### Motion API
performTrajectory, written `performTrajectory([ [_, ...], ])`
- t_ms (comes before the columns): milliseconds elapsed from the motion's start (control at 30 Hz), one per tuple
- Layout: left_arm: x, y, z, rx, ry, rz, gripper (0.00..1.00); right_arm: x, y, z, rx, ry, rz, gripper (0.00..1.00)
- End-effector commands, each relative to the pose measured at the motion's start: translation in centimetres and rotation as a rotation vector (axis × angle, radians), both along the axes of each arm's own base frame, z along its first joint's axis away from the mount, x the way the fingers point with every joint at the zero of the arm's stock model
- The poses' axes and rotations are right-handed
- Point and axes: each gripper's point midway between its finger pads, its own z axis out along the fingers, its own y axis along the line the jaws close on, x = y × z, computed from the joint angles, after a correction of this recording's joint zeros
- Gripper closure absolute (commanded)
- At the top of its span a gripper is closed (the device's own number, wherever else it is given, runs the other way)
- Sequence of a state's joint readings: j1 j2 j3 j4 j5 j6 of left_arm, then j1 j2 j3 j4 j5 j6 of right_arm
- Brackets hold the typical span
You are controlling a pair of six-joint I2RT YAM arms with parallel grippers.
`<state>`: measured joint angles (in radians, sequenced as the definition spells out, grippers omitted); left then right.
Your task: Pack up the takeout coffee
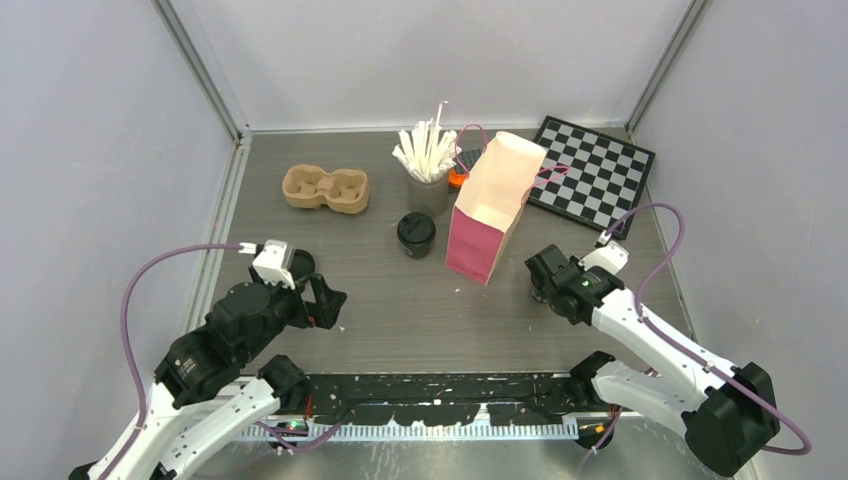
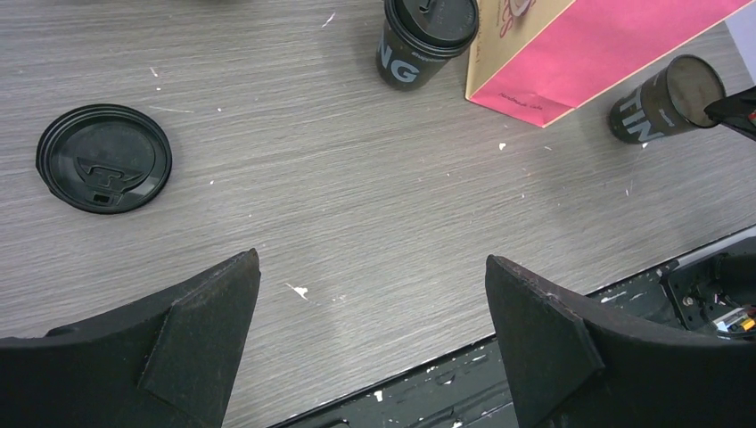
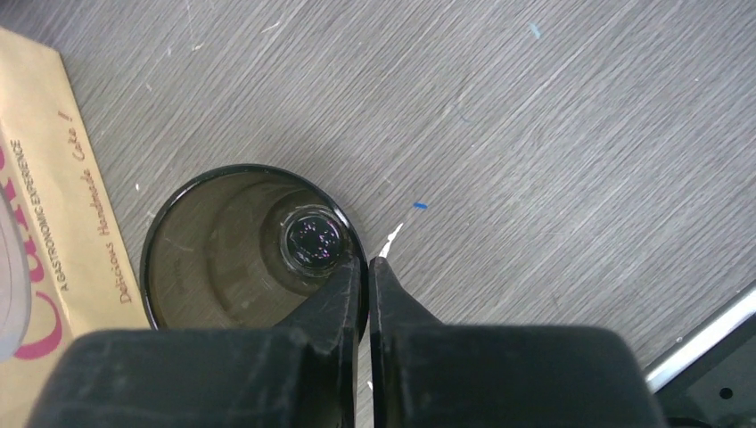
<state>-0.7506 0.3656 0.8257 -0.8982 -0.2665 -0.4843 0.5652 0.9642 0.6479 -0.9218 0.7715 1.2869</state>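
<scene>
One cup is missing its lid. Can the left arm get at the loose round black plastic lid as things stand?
Probably yes: the round black plastic lid lies flat on the table just ahead of the left arm, jaws wide open, nothing between.
</scene>
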Motion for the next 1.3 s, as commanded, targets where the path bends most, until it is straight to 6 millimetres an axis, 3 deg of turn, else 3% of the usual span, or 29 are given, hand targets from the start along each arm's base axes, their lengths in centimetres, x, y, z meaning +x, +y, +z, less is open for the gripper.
performTrajectory([
  [0, 0.5, 0.1, 0.4, -0.003, -0.030, 0.013, 0.00, 0.2, 1.5, 1.5, 0.047, 0.010, 0.109, 0.96],
  [133, 0.6, -0.1, 0.1, 0.004, -0.016, 0.016, 0.00, -0.8, 3.7, 0.8, 0.120, 0.091, 0.239, 1.00],
  [300, 0.8, 0.1, -0.3, 0.029, 0.008, 0.034, 0.00, -2.1, 6.6, 2.0, 0.117, 0.095, 0.398, 1.00],
  [600, 1.3, 1.2, -0.4, 0.061, 0.032, 0.110, 0.00, -4.0, 16.4, 4.3, 0.040, 0.021, 0.652, 0.99],
  [733, 1.3, 1.9, -0.3, 0.055, 0.027, 0.148, 0.00, -3.9, 21.8, 4.1, -0.009, 0.026, 0.751, 0.96],
  [900, 1.5, 2.6, -0.5, 0.075, 0.034, 0.196, 0.00, -3.1, 26.0, 3.5, -0.009, 0.026, 0.809, 0.94],
  [1033, 1.7, 2.7, -0.8, 0.095, 0.054, 0.212, 0.00, -3.0, 27.5, 2.8, 0.020, 0.028, 0.831, 0.93],
  [1267, 1.9, 3.0, -1.1, 0.121, 0.079, 0.239, 0.00, -3.1, 27.5, 2.0, 0.036, 0.024, 0.829, 0.86],
])
